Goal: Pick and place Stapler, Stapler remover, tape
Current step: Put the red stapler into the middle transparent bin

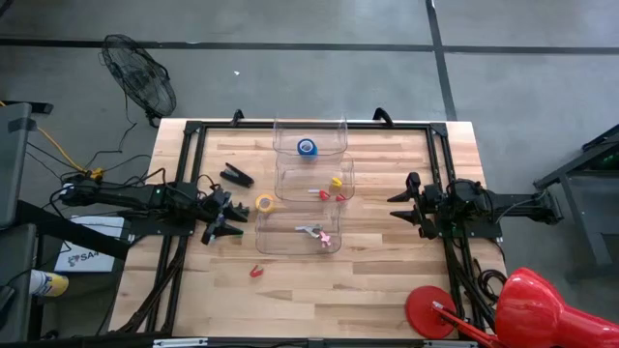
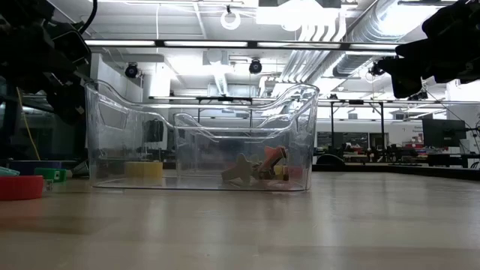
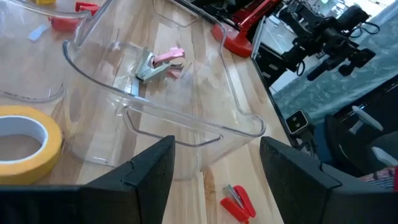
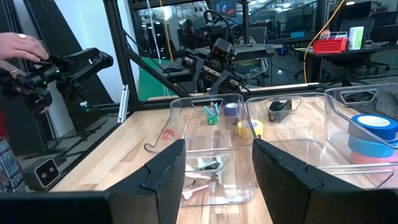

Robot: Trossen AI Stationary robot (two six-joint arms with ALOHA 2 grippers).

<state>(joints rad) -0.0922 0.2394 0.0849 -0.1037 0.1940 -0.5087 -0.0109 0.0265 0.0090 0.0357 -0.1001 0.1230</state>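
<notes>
Three clear bins stand in a row down the table's middle. The far bin holds blue tape. The middle bin holds a yellow piece and small red ones. In the near bin lies a grey and pink stapler remover. A yellow tape roll lies flat on the table left of the bins, with a black stapler farther back. A red stapler remover lies on the wood nearer the front. My left gripper hovers open beside the yellow tape. At the right, my right gripper is open too.
A red lamp-like object sits at the near right corner, and a fan stands on the floor beyond the far left corner. A person's hand shows past the table in the right wrist view. Bare wood lies along the near edge.
</notes>
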